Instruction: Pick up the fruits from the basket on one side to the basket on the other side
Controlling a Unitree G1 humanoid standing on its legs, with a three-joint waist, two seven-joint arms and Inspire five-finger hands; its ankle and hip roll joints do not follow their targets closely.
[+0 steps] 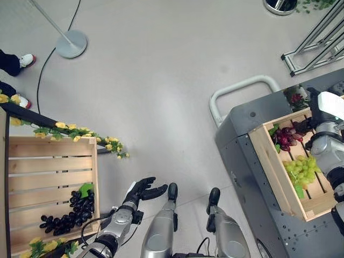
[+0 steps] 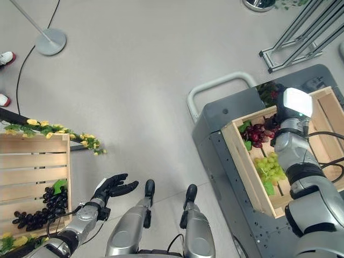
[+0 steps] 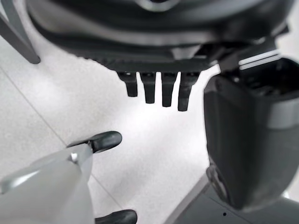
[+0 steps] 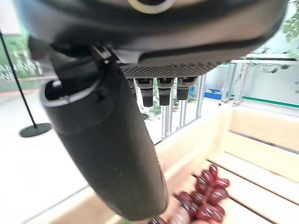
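A wooden crate point(image 1: 51, 148) at the lower left holds a bunch of black grapes point(image 1: 70, 212) with a green leaf. A second wooden crate point(image 1: 269, 161) sits on a grey cart point(image 1: 242, 123) at the right, holding red grapes point(image 1: 285, 138) and green grapes point(image 1: 302, 169). My left hand point(image 1: 141, 192) hovers open over the floor, just right of the left crate, its fingers point(image 3: 156, 91) straight. My right hand point(image 1: 313, 114) is above the far end of the right crate, open, with its thumb point(image 4: 107, 140) close over the red grapes point(image 4: 205, 200); I see nothing held.
Yellow flower garlands point(image 1: 80, 131) trim the left crate's far edge. The cart has a white push handle point(image 1: 242, 88). A round stand base point(image 1: 71, 43) and a person's shoes point(image 1: 24, 60) are at the far left; a metal frame point(image 1: 317, 43) stands at the far right.
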